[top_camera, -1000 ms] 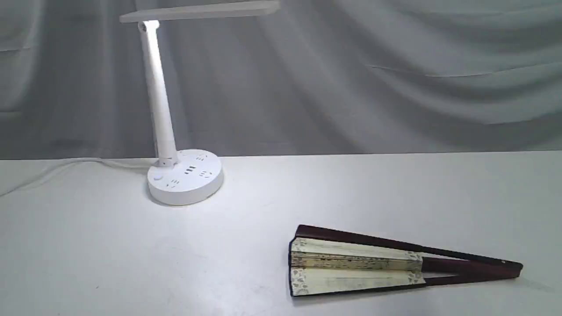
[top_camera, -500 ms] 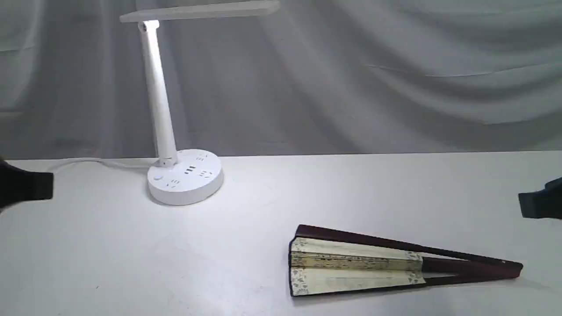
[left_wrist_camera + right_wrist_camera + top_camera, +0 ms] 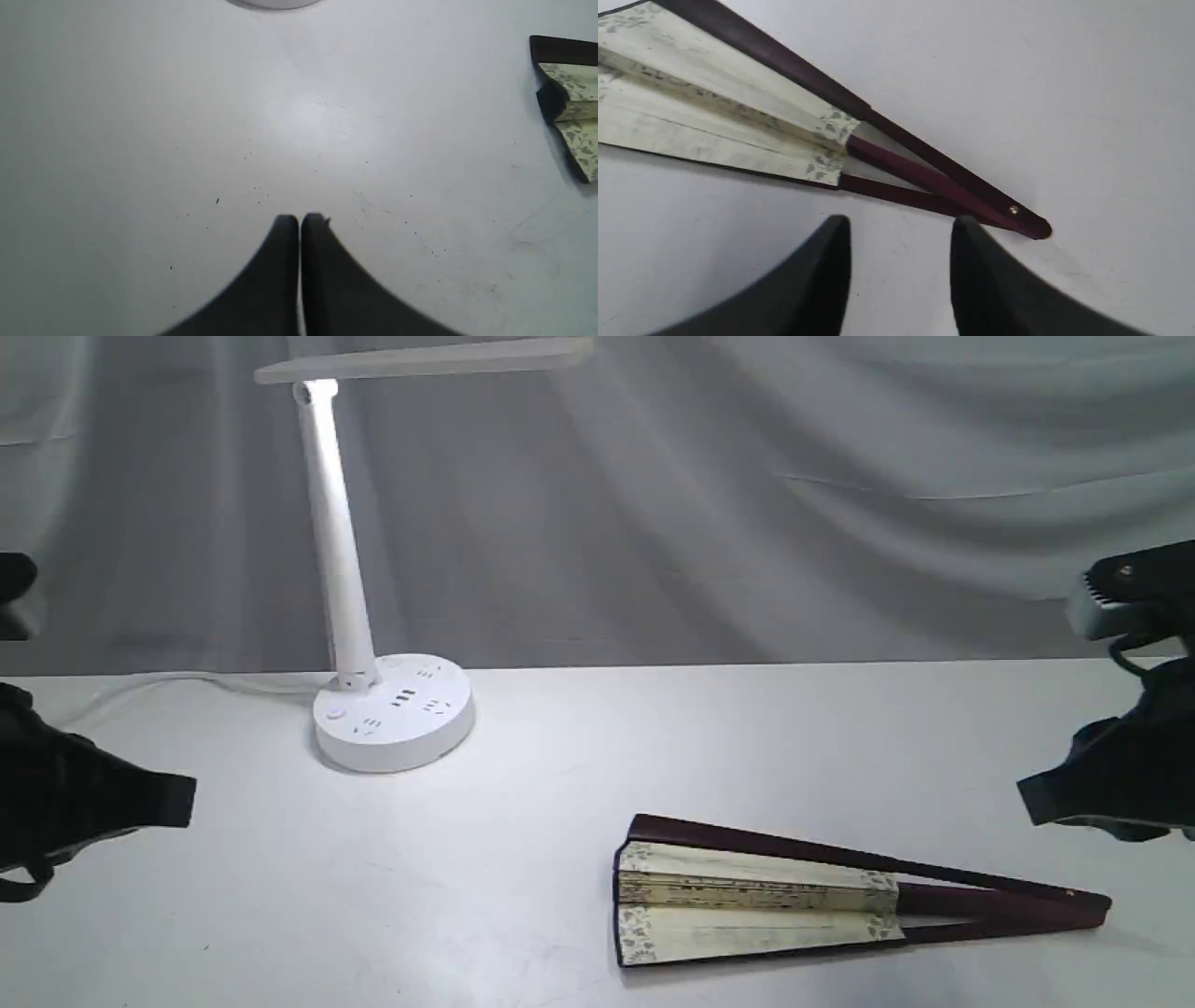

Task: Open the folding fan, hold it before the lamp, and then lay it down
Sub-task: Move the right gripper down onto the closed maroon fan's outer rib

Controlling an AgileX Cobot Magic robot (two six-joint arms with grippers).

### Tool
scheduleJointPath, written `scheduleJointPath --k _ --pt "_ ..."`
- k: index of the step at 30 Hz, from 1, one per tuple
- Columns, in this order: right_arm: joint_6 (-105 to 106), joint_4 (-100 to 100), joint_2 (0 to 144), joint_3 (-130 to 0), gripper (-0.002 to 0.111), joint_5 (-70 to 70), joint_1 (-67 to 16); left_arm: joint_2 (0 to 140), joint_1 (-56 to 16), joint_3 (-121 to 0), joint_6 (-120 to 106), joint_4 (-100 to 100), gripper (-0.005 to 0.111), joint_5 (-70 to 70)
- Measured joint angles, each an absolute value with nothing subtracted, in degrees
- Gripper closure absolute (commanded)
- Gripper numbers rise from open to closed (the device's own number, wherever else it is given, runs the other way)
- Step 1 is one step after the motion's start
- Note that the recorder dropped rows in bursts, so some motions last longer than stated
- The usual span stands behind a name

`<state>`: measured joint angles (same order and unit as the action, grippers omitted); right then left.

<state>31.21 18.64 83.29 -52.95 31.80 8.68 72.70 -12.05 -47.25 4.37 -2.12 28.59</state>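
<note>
Newly moved inward, the right gripper (image 3: 901, 223), spread, hovers beside the pivot of the folding fan (image 3: 756, 896) near the right edge of the tabletop (image 3: 653, 747); the left gripper (image 3: 299, 219), pressed together, hangs over open surface by the left edge.

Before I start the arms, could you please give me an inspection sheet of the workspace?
Surface: white table, faint specks.
Job's things: folding fan lying flat, partly spread, pivot end to the right; lamp upright at left rear, lit.
Clutter: nothing seen.
Grippers: left gripper shut, empty, over the table; right gripper open, above the fan's pivot end, holding nothing.
Cables: white cord running left from the lamp's base.
Surroundings: grey draped cloth behind the table.
</note>
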Motion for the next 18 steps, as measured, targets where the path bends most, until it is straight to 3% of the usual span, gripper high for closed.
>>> scheduleJointPath --k 5,18 --pt "40.76 26.69 87.43 -54.27 0.053 32.28 8.68 72.99 -12.05 -47.25 4.37 -2.12 0.107 28.59" --pt "64.25 42.55 98.03 -54.39 0.054 26.31 5.00 73.82 -12.05 -47.25 4.14 -2.12 0.107 28.81"
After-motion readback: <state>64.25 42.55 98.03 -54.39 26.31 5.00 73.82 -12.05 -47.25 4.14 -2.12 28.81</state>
